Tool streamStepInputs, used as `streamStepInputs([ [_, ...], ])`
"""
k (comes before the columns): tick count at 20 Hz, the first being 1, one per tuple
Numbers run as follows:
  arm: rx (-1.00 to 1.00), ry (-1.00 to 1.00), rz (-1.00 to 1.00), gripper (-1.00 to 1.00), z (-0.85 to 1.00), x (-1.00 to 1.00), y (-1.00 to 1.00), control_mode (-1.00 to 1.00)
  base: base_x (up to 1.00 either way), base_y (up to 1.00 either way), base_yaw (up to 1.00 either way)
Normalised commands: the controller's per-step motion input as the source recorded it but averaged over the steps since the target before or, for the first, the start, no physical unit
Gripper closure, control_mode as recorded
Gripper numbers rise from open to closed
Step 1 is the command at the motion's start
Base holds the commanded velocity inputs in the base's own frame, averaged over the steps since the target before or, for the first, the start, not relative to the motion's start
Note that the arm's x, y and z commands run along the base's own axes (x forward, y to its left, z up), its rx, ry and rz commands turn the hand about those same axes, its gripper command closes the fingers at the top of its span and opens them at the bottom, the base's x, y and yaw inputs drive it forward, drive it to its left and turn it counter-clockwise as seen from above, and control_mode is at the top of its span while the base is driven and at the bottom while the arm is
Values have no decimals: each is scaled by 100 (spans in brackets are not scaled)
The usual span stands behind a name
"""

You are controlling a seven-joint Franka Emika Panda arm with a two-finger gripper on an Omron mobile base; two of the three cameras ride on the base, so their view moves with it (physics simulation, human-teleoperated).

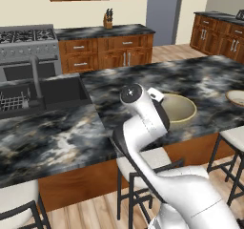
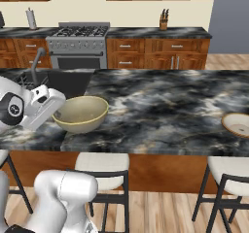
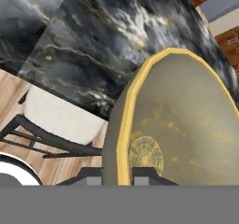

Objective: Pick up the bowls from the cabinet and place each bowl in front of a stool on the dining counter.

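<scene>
At the left-centre of the right base view, the gripper (image 3: 116,177) pinches the rim of the second bowl (image 2: 80,113) in the air over the dining counter (image 2: 160,115) above a stool (image 2: 102,171); the first bowl (image 2: 237,124) lies far right, so lowering it seems next.
</scene>
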Motion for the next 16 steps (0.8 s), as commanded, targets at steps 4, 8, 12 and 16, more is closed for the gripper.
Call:
streamStepInputs([
  [4,1,10,-15,100,-9,65,0,-100,0,0,0],
  [8,2,8,-3,100,-18,63,0,-100,0,0,0],
  [12,1,0,0,100,-44,63,0,-100,0,0,0],
  [16,0,0,0,100,-57,64,0,-100,0,0,0],
])
